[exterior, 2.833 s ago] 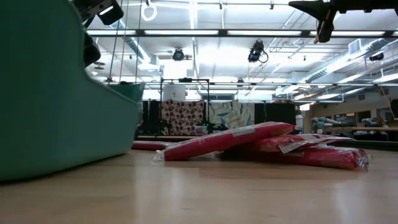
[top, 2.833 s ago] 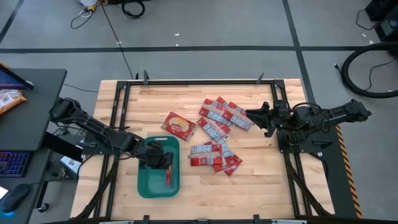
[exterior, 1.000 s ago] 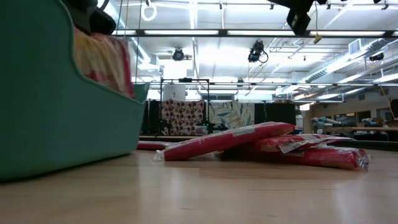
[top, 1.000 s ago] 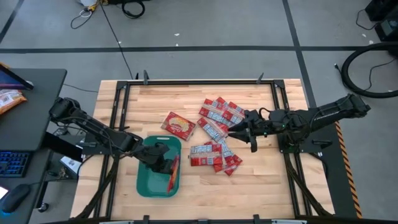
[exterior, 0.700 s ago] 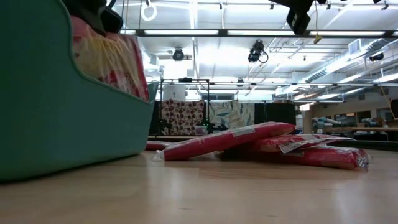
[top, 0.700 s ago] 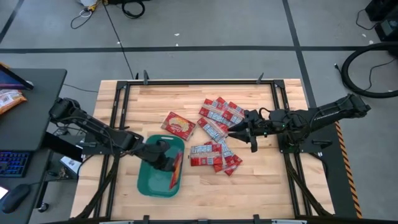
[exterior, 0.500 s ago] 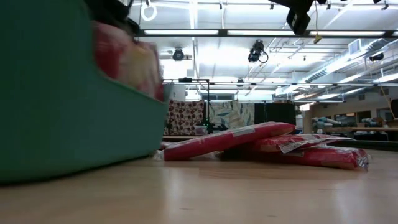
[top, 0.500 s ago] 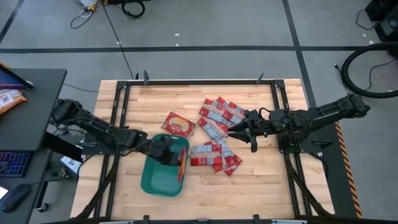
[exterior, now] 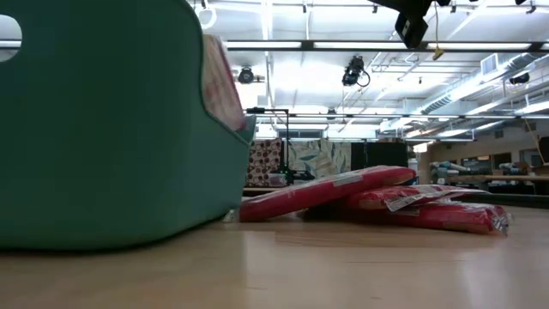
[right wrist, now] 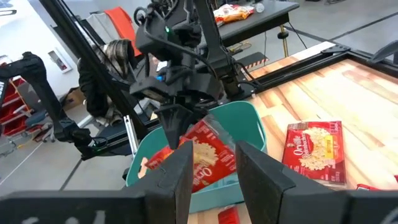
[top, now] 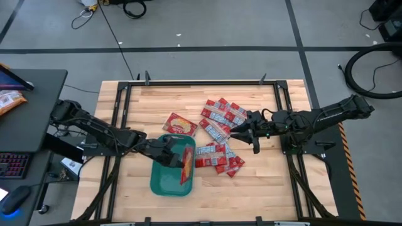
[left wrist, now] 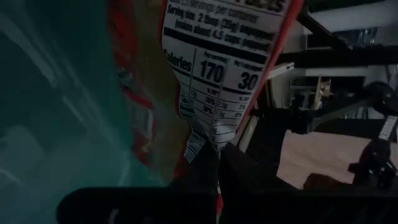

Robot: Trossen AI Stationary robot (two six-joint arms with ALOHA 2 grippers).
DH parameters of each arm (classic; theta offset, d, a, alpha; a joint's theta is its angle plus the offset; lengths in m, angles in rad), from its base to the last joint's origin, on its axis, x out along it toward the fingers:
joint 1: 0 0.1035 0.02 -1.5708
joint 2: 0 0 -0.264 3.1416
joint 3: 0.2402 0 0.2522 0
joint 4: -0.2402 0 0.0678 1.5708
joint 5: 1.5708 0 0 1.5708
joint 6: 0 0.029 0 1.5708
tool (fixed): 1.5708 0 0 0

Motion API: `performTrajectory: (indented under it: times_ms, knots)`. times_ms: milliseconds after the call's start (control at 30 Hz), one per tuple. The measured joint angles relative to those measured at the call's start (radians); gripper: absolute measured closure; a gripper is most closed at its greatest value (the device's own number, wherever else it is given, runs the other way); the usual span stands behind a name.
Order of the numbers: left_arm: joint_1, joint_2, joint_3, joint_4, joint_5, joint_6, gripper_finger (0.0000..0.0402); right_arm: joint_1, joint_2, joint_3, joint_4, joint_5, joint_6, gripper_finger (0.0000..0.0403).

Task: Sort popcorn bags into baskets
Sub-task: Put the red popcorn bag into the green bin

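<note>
At the left of the wooden table [top: 138, 107], the left arm reaches in from the table's left edge and its left gripper [top: 178, 152] sits over the teal-green bin [top: 164, 179], clamped on a red popcorn bag [top: 187, 165] that stands on edge along the bin's right-hand wall. The left wrist view shows that bag's white nutrition panel [left wrist: 221, 56] pinched between the dark fingers, with the bin's teal wall [left wrist: 56, 106] close beside it; the right wrist view shows the same bag [right wrist: 202, 158] held tilted inside the bin [right wrist: 249, 124]. In the low view the bin [exterior: 103, 129] fills the left side, with the bag's edge [exterior: 219, 81] rising above its rim. Just beyond the bin lies a larger squarish Orville popcorn bag [top: 180, 125], flat on the wood. Further right, a lower heap of small red packets [top: 215, 157] lies just beside the bin, and an upper cluster of packets [top: 223, 115] spreads toward the table's far side. The right gripper [top: 242, 134] hovers near the right edge of that upper cluster, its fingers [right wrist: 180, 171] spread apart and holding nothing.
</note>
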Motion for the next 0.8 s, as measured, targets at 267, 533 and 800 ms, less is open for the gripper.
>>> performTrajectory:
  times_ms: [267,533,800]
  knots:
    - [-0.026,-0.014,-0.144,0.229,-0.014,-0.139,0.0399,0.0,0.0,0.0,-0.002,0.008,0.01,0.0278]
    - [-0.034,-0.012,-0.159,0.155,0.029,-0.22,0.0382,0.0,0.0,0.0,0.003,0.018,0.018,0.0278]
    - [-0.033,-0.011,-0.16,0.043,0.036,-0.345,0.0372,0.0,0.0,0.0,0.007,0.018,0.02,0.0278]
